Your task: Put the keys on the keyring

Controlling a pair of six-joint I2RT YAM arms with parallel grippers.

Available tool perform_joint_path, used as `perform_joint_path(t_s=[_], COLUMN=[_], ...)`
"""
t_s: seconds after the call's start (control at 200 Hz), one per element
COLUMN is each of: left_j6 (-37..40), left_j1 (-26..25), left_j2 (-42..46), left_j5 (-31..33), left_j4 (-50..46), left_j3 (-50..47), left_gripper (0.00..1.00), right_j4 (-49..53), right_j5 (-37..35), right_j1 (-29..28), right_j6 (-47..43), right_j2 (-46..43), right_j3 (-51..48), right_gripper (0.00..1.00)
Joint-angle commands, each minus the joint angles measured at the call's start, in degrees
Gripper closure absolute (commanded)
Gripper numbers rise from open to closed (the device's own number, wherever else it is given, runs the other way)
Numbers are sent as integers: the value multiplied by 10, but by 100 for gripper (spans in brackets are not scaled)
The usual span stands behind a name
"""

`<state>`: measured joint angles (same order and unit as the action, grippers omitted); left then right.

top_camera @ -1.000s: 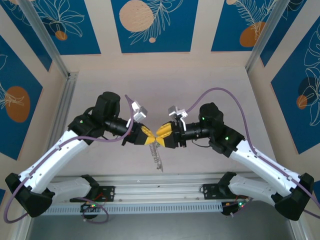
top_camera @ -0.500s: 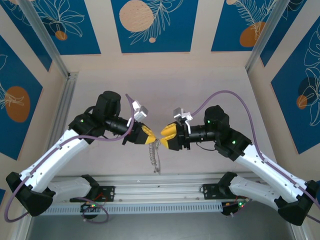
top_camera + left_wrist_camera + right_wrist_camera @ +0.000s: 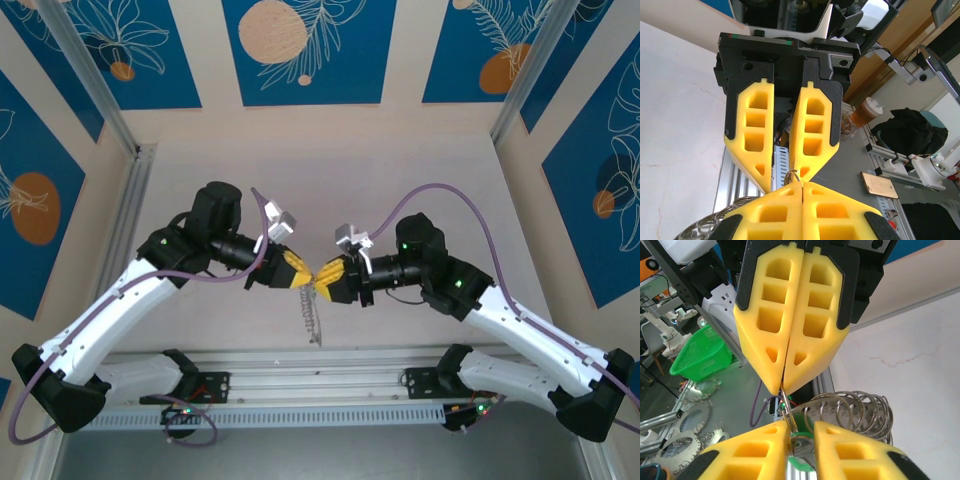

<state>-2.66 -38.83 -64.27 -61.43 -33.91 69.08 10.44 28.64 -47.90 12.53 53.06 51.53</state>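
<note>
— So, how far along is this?
— Well, the left gripper (image 3: 802,186) is clenched on a wire of the keyring (image 3: 855,410), which dangles between both arms
— And the key?
— The green key (image 3: 801,464) sits by that wire, between the part-open jaws of the right gripper (image 3: 801,426); whether they pinch it, I cannot tell. Threading looks begun, not finished
</note>
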Motion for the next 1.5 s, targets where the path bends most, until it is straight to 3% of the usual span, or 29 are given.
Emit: perform_joint_path(t_s=[0.0, 0.245, 0.75, 1.496], left_j6=[-6, -8, -10, -9], left_j1=[-5, -3, 1, 2], left_j2=[5, 6, 6, 7], left_j5=[-25, -23, -19, -22], left_j4=[16, 20, 20, 16], left_j3=[16, 15, 14, 16], left_gripper=[100, 100, 100, 100], right_j4=[15, 23, 43, -6], right_j5=[0, -13, -132, -182], right_j1=[-6, -7, -16, -31], right_j6=[-11, -17, -50, -71], right_j2=[3, 0, -52, -65], right_j3=[0, 2, -5, -16], right_gripper=[86, 100, 100, 100])
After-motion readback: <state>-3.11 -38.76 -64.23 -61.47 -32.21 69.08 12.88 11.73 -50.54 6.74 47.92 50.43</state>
